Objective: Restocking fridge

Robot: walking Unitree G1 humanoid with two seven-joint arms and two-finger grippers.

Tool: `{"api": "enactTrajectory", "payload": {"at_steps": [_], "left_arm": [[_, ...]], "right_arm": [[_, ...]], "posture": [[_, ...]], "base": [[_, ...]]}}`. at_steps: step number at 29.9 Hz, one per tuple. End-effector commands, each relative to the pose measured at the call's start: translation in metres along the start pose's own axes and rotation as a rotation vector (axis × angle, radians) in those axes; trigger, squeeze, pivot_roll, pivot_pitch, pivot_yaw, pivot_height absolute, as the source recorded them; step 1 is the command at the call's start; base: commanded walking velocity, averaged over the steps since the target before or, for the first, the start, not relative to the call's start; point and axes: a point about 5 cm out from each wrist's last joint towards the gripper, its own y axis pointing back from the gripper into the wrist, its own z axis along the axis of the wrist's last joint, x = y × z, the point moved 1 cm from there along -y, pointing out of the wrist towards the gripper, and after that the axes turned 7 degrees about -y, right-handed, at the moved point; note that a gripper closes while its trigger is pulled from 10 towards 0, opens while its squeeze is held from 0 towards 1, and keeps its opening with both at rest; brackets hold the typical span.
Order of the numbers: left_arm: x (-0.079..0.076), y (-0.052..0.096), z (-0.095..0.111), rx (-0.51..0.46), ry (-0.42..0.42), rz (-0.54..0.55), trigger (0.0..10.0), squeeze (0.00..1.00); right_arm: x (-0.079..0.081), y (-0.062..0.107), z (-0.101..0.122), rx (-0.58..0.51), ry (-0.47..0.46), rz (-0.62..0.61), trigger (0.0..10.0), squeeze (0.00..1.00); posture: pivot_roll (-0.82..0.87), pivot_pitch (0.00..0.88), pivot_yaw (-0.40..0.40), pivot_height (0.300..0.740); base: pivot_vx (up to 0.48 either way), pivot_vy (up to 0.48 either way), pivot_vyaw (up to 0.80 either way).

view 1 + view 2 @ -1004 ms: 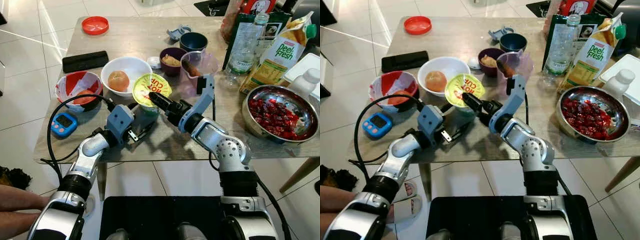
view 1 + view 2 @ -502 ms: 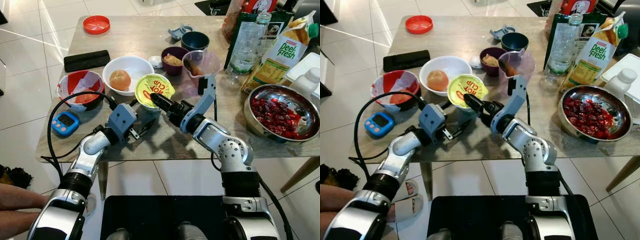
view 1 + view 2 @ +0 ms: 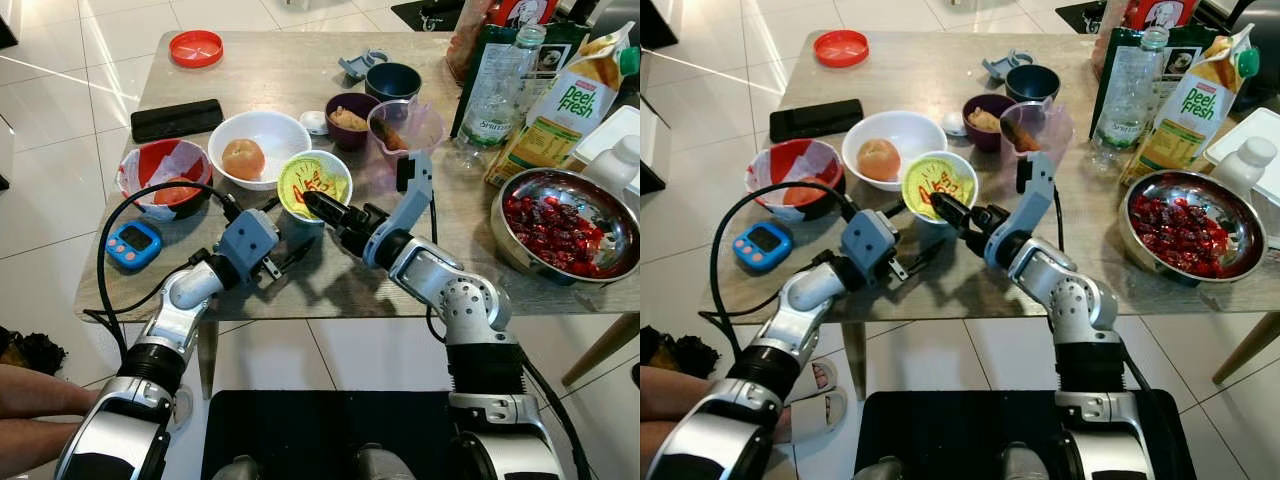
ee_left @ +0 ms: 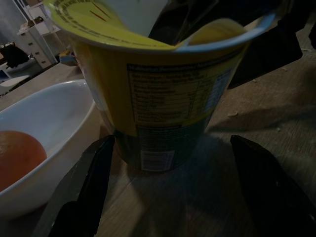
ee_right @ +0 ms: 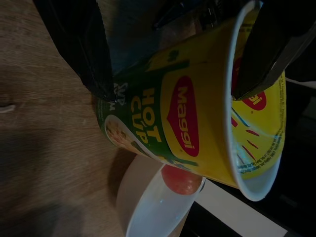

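Maggi Hot Cup (image 3: 314, 185) upright on tabletop (image 3: 300, 75), beside white bowl (image 3: 265, 131) w/ orange fruit; base hidden in eye views. Right end effector (image 3: 312, 204) openly straddles cup rim, one finger inside. Left end effector (image 4: 173, 197) spread wide, cup between its fingers, untouched. Brand readable in right wrist view only.

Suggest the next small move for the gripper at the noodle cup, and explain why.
Probably close the left gripper on the noodle cup: its jaws stand open either side of the cup's base, while the right gripper pins the lid at the rim.
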Motion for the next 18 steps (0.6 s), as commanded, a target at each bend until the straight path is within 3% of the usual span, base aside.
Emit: {"api": "enactTrajectory", "payload": {"at_steps": [1,2,3,15,18], "left_arm": [[-0.006,-0.002,0.003,-0.014,-0.032,-0.049,10.0,0.0],[-0.006,-0.002,0.003,-0.014,-0.032,-0.049,10.0,0.0],[-0.009,-0.002,0.003,-0.014,-0.029,-0.05,10.0,0.0],[-0.014,-0.004,0.003,-0.02,-0.02,-0.053,10.0,0.0],[-0.017,-0.005,0.004,-0.026,-0.015,-0.054,10.0,0.0]], "right_arm": [[-0.001,0.0,-0.008,0.044,-0.004,0.004,1.8,0.0],[-0.001,0.0,-0.008,0.044,-0.004,0.004,1.8,0.0],[-0.001,0.001,-0.005,0.041,0.001,0.006,0.0,0.0],[-0.002,0.003,-0.003,0.072,0.016,-0.008,0.0,0.0],[-0.006,0.008,0.001,0.145,0.075,-0.018,0.0,0.0]], "posture": [[-0.1,0.265,-0.006,0.74],[-0.1,0.265,-0.006,0.74],[-0.1,0.264,-0.006,0.74],[-0.1,0.26,-0.009,0.74],[-0.11,0.26,-0.015,0.74]], "base": [[0.0,0.0,0.0],[0.0,0.0,0.0],[0.0,0.0,0.0],[0.0,0.0,0.0],[0.0,0.0,0.0]]}}
